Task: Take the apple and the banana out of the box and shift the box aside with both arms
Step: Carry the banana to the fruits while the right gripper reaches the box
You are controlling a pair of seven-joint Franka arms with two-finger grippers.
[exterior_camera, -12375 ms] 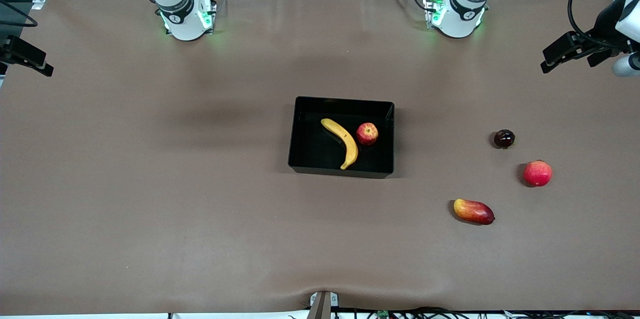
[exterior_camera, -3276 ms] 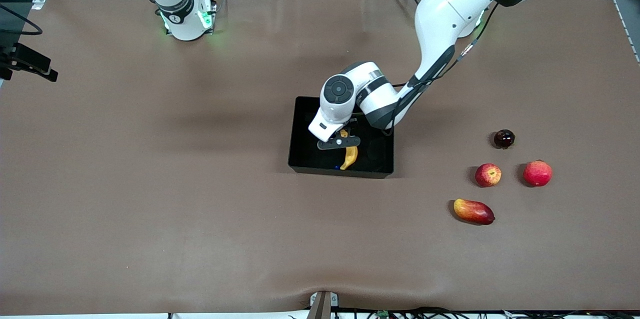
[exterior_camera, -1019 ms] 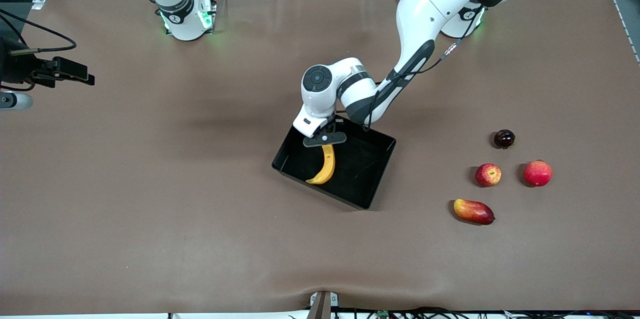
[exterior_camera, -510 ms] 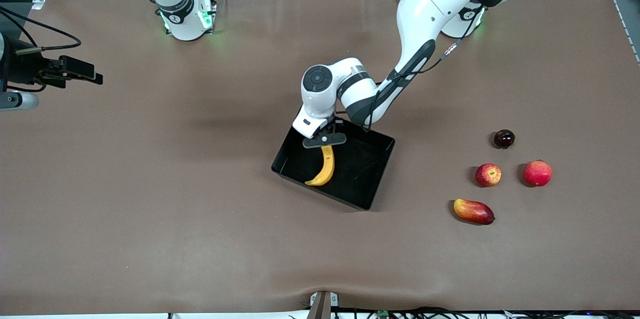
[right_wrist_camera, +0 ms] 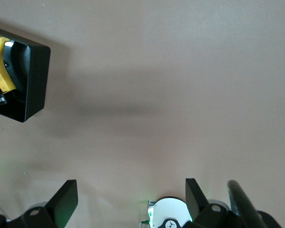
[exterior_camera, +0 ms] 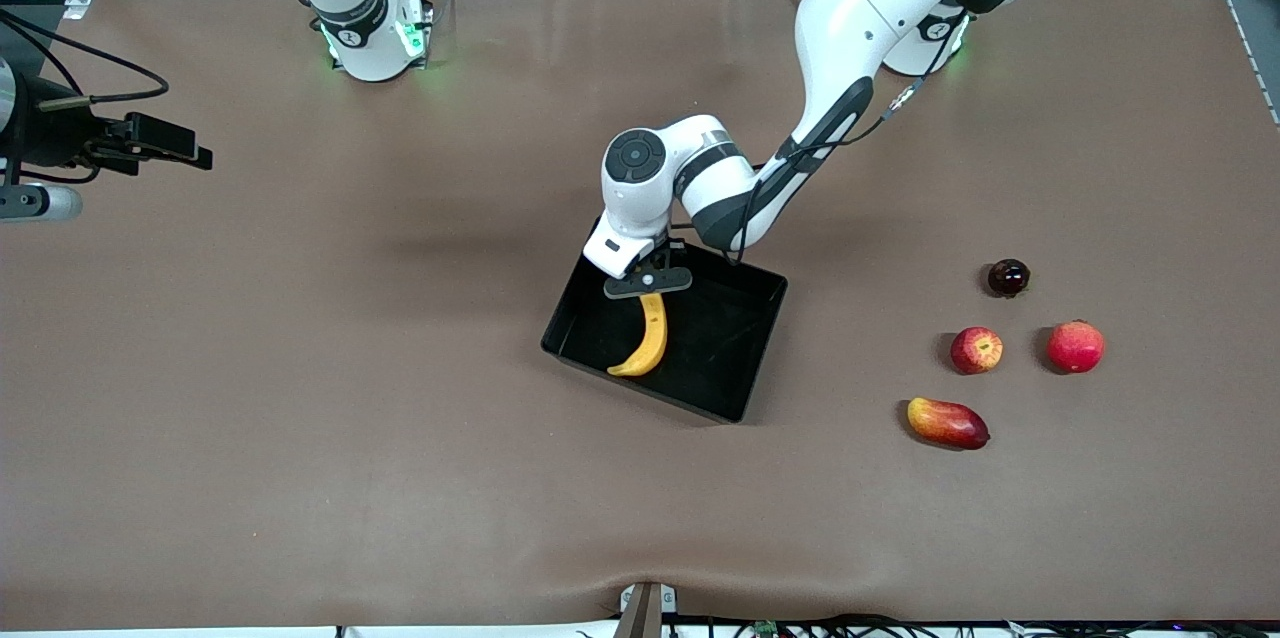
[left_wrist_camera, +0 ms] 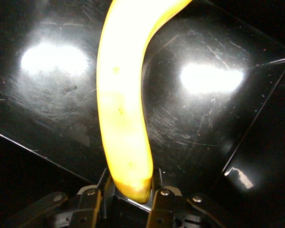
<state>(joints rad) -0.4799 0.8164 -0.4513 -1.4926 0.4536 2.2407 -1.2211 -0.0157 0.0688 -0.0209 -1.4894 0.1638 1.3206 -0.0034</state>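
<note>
The yellow banana [exterior_camera: 645,338] is inside the black box [exterior_camera: 740,358], which stands askew at mid table. My left gripper [exterior_camera: 648,283] is shut on the banana's upper end, over the box wall nearest the robots' bases. In the left wrist view the banana [left_wrist_camera: 123,95] runs from between my left gripper's fingers [left_wrist_camera: 130,183] over the glossy box floor [left_wrist_camera: 204,118]. The small streaked apple [exterior_camera: 976,350] lies on the table toward the left arm's end. My right gripper [exterior_camera: 165,143] waits open and empty in the air at the right arm's end [right_wrist_camera: 130,199].
Around the apple lie a larger pink-red fruit [exterior_camera: 1075,346], a red-yellow mango [exterior_camera: 947,422] nearer the front camera, and a small dark round fruit [exterior_camera: 1008,277]. The right wrist view shows the box [right_wrist_camera: 35,80] with the banana's tip [right_wrist_camera: 0,61] and the right arm's base [right_wrist_camera: 171,213].
The apple has gone from the box to the table beside the other fruits. My left gripper has taken hold of the banana, and the box has turned. Over the last second little has moved.
</note>
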